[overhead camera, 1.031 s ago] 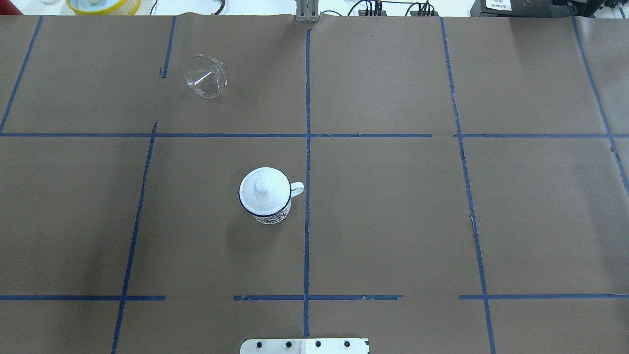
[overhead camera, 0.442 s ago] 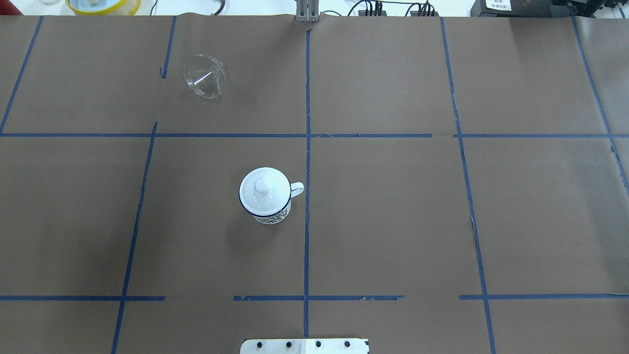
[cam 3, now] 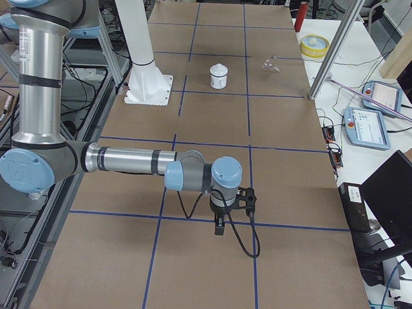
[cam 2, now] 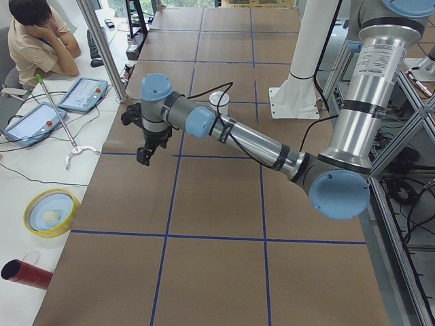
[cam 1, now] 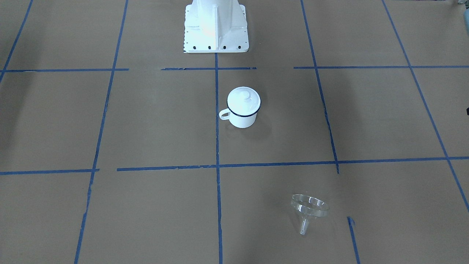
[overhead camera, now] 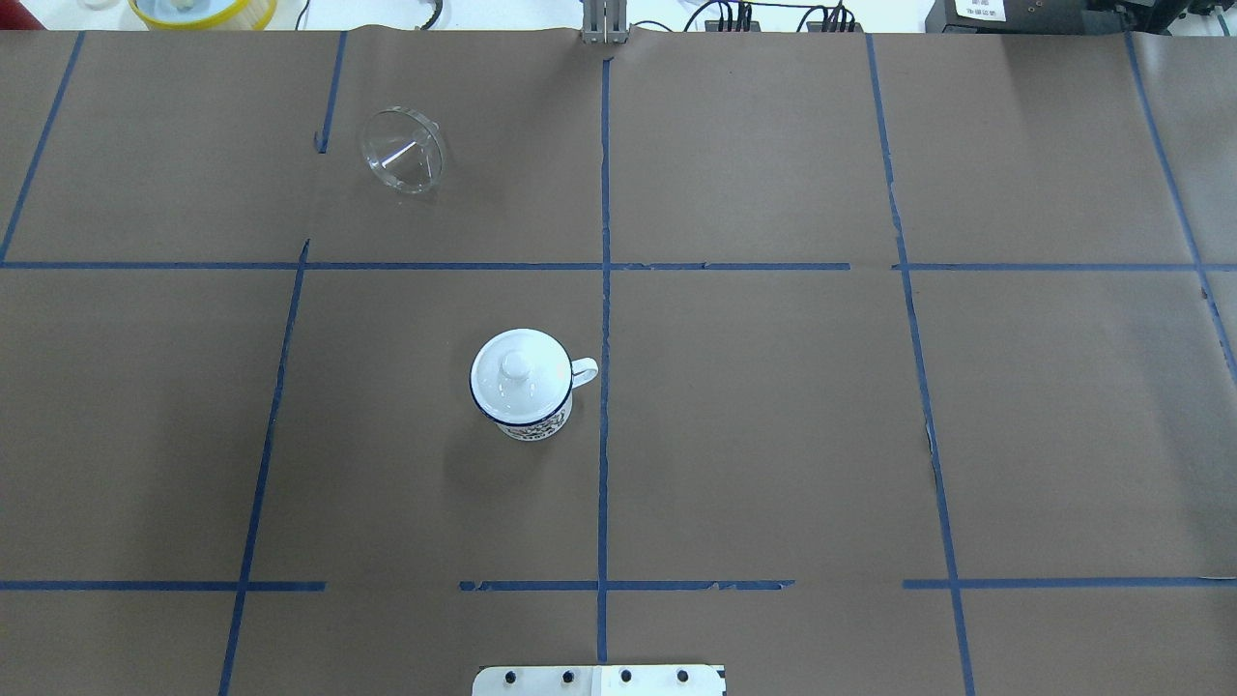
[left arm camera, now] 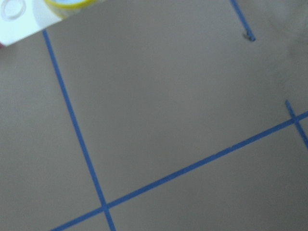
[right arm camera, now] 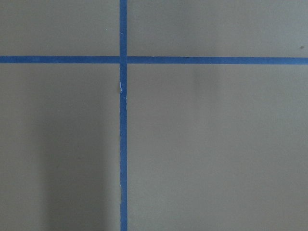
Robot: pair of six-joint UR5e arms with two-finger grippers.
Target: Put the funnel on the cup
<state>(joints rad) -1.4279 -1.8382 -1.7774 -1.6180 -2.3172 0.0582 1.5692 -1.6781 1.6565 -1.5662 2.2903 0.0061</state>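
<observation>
The clear funnel (overhead camera: 403, 152) lies tilted on its side on the brown paper at the far left, and also shows in the front view (cam 1: 307, 211). The white mug (overhead camera: 536, 422) with a dark blue rim stands near the middle, handle to the right. A round white lid with a knob (overhead camera: 517, 372) covers it. My left gripper (cam 2: 145, 155) hangs above the table's left part. My right gripper (cam 3: 219, 228) hangs above the table's right part, far from both. Each shows only in a side view, and each is open.
A yellow bowl (overhead camera: 201, 10) and a red cylinder (cam 2: 24, 273) lie beyond the table's far left edge. The white robot base (cam 1: 215, 25) stands at the near edge. An operator (cam 2: 37, 34) sits at the side desk with tablets (cam 2: 83, 93).
The funnel has rocked very slightly where it lies. The mug and its lid have not moved.
</observation>
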